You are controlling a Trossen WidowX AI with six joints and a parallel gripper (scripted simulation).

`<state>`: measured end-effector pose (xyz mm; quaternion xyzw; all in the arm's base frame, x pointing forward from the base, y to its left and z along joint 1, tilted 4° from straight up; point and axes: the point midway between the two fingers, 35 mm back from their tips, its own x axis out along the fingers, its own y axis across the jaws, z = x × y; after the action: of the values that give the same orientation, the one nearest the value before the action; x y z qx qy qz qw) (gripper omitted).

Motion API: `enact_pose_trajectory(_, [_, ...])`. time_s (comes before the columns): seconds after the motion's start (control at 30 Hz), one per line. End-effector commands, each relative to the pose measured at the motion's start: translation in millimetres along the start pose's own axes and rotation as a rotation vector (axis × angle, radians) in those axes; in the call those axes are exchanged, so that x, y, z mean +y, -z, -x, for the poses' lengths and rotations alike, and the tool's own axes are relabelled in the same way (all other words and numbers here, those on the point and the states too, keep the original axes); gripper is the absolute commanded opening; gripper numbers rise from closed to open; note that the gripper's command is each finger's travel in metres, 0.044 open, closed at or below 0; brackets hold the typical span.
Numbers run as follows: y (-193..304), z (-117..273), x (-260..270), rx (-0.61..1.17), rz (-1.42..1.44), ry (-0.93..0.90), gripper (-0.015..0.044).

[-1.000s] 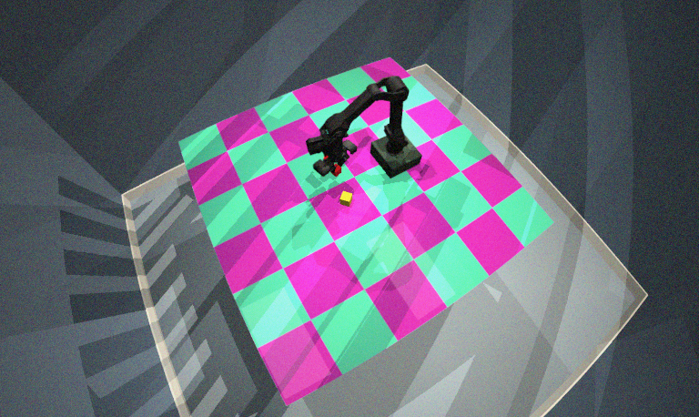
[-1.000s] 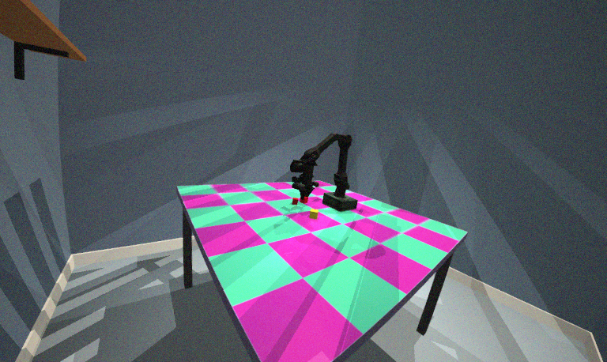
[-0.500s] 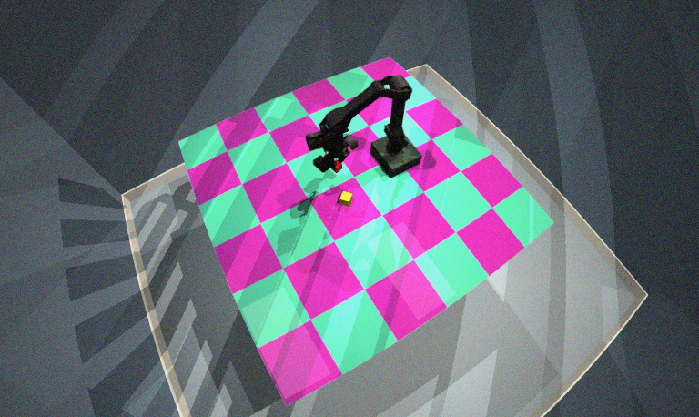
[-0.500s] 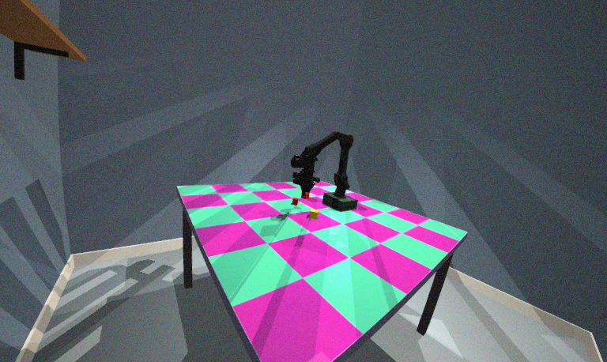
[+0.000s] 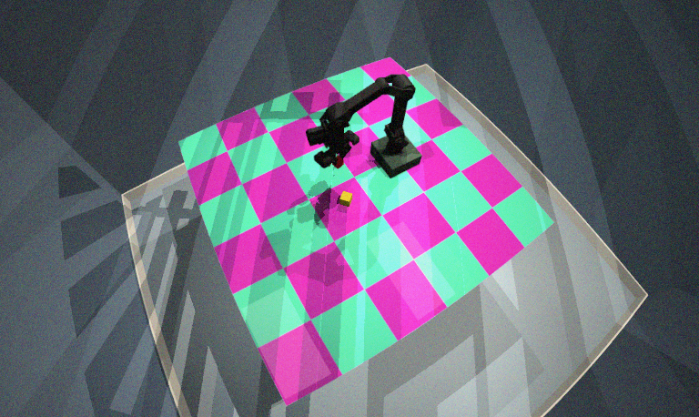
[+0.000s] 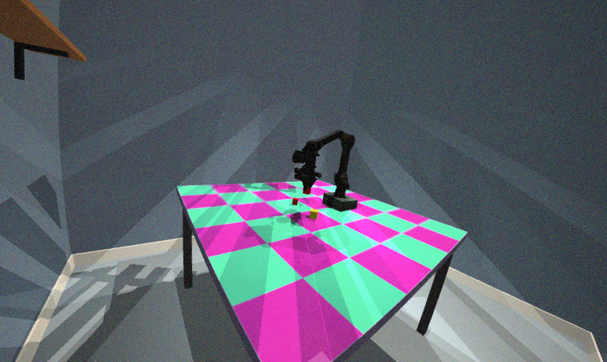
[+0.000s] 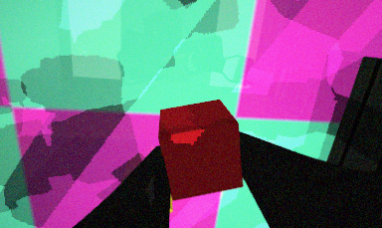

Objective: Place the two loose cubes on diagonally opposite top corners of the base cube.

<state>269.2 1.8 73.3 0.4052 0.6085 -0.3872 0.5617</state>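
My gripper is shut on a red cube. The cube is held above the table, a finger on each side of it. The yellow base cube stands on a magenta square, lower than the held cube; in the wrist view only a thin sliver of yellow shows beside the left finger. The other red cube rests on the table to the left of the base cube in the exterior view. Its edge shows at the top of the wrist view. In the top view I cannot make it out.
The arm's square base stands on the checkered table, right of the cubes in the top and exterior views. Dark arm shadows fall across the squares near the base cube. A brown shelf hangs at the upper left, far from the table.
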Motion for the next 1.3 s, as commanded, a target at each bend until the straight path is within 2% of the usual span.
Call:
enact_pose_trajectory(0.0, [0.1,10.7,0.6,-0.008,-0.002,-0.011,0.0105])
enact_pose_trajectory(0.13, [4.0,9.3,2.9,-0.008,0.048,-0.011,0.0105])
enact_pose_trajectory(1.27, [103.8,-24.3,35.3,-0.008,1.185,-0.013,0.0105])
